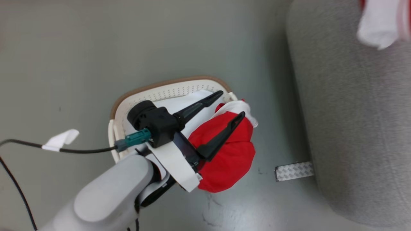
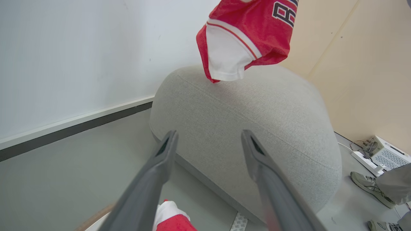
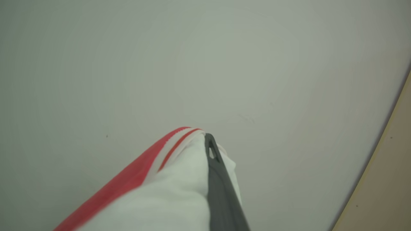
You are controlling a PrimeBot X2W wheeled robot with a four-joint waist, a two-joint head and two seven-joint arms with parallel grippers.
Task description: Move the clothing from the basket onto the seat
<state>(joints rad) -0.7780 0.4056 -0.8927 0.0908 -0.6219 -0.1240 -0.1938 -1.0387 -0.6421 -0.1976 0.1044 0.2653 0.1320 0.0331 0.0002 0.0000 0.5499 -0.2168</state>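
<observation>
- left gripper [image 1: 231,103]: two dark fingers spread wide, holding nothing, poised over the basket [image 1: 167,88] and pointing toward 2 o'clock in the head view.
- plain red piece [image 1: 231,154]: bunched red garment with white trim, in the basket, bulging over the rim at 4 o'clock. It lies beneath the lower finger; contact cannot be told.
- basket: cream, perforated wall, brown rim, standing on the floor [image 1: 80,48].
- cable [image 1: 80,150]: black, white tag, at 9 o'clock of the basket.
- metal strip [image 1: 293,171]: on the floor at 4 o'clock of the basket, against the base of the seat [image 1: 353,112].
- seat: grey woven upholstery, at 3 o'clock of the basket, apart from it.
- jersey [image 2: 247,35]: red and white, black lettering, hanging over the seat's top at 12 o'clock in the left wrist view.
- right gripper [image 3: 210,144]: fingers pressed together, pinching the jersey's cloth.
- person's shoes [image 2: 366,184]: on the floor at 4 o'clock of the seat in the left wrist view.
</observation>
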